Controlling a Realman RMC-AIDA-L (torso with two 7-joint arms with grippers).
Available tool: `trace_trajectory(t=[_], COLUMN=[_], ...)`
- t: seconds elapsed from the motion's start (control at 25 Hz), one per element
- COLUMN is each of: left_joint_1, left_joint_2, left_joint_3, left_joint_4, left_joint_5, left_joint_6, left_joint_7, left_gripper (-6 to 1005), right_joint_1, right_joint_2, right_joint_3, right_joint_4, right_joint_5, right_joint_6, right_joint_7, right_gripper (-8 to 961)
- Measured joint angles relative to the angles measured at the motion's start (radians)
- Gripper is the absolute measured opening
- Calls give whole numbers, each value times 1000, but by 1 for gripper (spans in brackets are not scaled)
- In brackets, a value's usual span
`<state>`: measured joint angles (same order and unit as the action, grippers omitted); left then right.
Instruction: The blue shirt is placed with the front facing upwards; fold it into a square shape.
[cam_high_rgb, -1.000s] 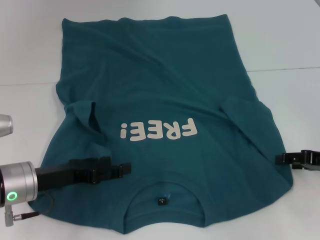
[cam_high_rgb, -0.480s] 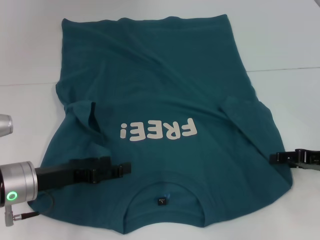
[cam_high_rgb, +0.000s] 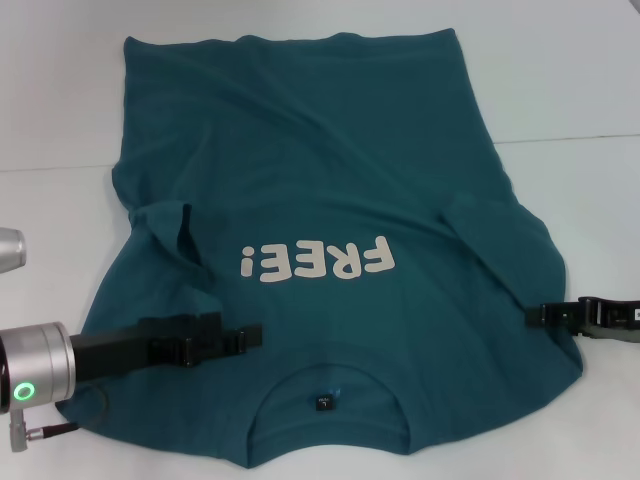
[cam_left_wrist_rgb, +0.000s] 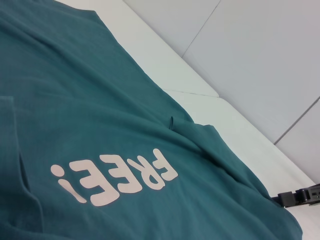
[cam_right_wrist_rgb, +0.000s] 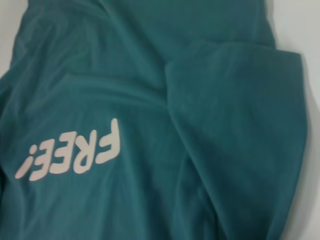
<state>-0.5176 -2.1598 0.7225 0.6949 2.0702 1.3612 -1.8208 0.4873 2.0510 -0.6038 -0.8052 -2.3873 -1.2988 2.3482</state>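
The blue shirt (cam_high_rgb: 320, 180) lies flat on the white table, front up, neckline toward me. Its white "FREE!" lettering (cam_high_rgb: 318, 262) reads upside down and a small dark tag (cam_high_rgb: 322, 403) sits inside the collar. Both short sleeves are folded inward, one on the left (cam_high_rgb: 165, 225) and one on the right (cam_high_rgb: 500, 240). My left gripper (cam_high_rgb: 248, 337) reaches low over the shirt's shoulder area just left of the collar. My right gripper (cam_high_rgb: 535, 315) comes in from the right over the shirt's side edge, and it also shows in the left wrist view (cam_left_wrist_rgb: 287, 197). The right wrist view shows the folded sleeve (cam_right_wrist_rgb: 240, 125).
The white table (cam_high_rgb: 570, 90) surrounds the shirt, and a thin seam line (cam_high_rgb: 570, 139) runs across it. A silver cylinder (cam_high_rgb: 10, 250) shows at the left edge. Bare tabletop lies to the far left and far right of the shirt.
My right gripper has slid leftward, from beside the shirt's right edge to over it. The left arm and the shirt have not moved.
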Motion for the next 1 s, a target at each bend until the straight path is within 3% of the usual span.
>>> trace_trajectory(t=[0.72, 0.92, 1.0], left_joint_1=[-2, -2, -2], left_joint_2=[0, 0, 0], left_joint_3=[0, 0, 0], left_joint_4=[-2, -2, -2], left_joint_5=[-6, -6, -6], left_joint_6=[1, 1, 1], left_joint_7=[0, 0, 0], left_gripper=[877, 877, 878], right_joint_1=[-12, -10, -9], right_joint_2=[0, -1, -5], right_joint_3=[4, -1, 2], right_joint_4=[-1, 23, 33], right_joint_5=[14, 14, 14], right_joint_6=[41, 62, 70], right_joint_7=[-12, -12, -11], right_gripper=[603, 355, 343])
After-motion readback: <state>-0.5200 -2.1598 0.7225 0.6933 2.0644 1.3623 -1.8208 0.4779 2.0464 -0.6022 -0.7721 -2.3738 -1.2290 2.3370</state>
